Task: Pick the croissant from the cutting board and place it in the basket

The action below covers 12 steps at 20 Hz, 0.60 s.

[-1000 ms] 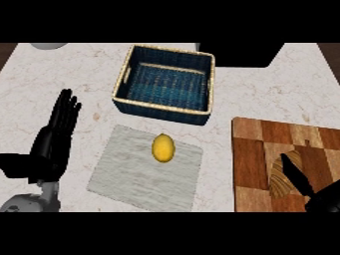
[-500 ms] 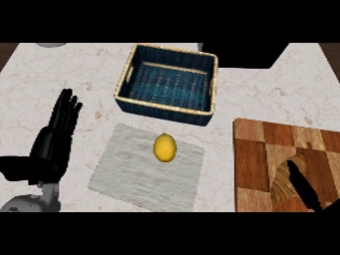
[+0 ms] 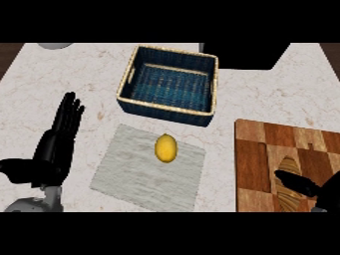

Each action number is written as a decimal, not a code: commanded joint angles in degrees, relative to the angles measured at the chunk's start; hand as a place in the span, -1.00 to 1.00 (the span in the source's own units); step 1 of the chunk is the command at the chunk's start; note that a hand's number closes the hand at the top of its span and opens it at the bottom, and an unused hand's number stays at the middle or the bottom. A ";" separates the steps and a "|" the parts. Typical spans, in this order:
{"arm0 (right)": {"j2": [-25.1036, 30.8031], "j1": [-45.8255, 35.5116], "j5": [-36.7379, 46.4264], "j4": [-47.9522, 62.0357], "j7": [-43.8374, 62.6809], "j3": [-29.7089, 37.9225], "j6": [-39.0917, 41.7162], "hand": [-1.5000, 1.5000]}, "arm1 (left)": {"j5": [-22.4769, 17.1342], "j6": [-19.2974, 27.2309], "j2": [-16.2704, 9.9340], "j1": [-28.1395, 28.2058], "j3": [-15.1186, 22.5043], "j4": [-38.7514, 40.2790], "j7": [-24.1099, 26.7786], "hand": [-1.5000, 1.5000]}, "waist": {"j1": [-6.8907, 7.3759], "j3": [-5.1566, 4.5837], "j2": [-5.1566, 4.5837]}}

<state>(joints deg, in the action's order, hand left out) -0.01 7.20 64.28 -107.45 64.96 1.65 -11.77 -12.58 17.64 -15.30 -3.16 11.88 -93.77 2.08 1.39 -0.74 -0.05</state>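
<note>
**Croissant on the board, basket holding nothing**

The basket [image 3: 171,84] sits near the far middle of the pale marble counter [image 3: 275,94]. It is square, woven in dark blue with a tan rim, and only its own blue weave shows inside it.

Just in front of the basket lies a light grey mat [image 3: 128,172], set at a slight angle. A yellow lemon [image 3: 166,148] rests on the mat's far half, close to the basket's near wall.

To the right is the wooden cutting board [image 3: 275,144], made of lighter and darker brown blocks, running down to the lower edge of the view. The croissant [image 3: 288,175] lies on the board's near part, a tan, elongated shape pointing away from the robot. The right hand [image 3: 338,189] comes in at the lower right corner over the board. Its thumb reaches across the croissant's middle and its fingers rise along the board's right side, so the hand stands spread about the pastry; whether it actually touches the croissant cannot be told.

The left hand [image 3: 55,149] rests at the left of the counter, fingers straight and pointing away, thumb out to the side, holding nothing.
</note>
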 commanded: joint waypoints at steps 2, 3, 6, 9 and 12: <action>0.01 -6.41 4.28 -5.92 18.73 -1.00 17.21 -1.00 | -0.37 -0.31 -0.10 0.03 -0.60 0.00 -0.14 0.00 | -0.41 0.30 0.06; 0.01 -4.90 5.23 -6.34 20.06 -3.04 17.91 -1.00 | 0.25 -0.12 0.68 1.07 0.82 -0.91 0.22 0.00 | -0.57 0.37 0.21; 0.01 -6.48 4.49 -7.07 20.18 -1.77 21.69 -1.00 | -0.27 0.11 0.60 1.48 -0.05 -1.19 -0.43 0.00 | -0.74 0.46 0.10; 0.01 -6.94 4.06 -7.76 20.23 -2.17 21.15 -1.00 | 0.83 0.62 1.01 1.27 0.41 -1.09 -0.15 0.00 | -1.17 0.57 0.11; 0.01 -11.51 4.03 -5.33 20.24 0.63 21.95 -1.00 | 0.62 0.81 1.64 0.68 0.41 -1.67 -0.79 0.00 | -0.82 0.62 -0.04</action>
<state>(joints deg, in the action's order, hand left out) -0.01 1.03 68.25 -113.28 71.25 1.23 3.29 -11.98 18.32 -14.09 -1.75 12.10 -94.89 2.43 0.60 -0.23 0.01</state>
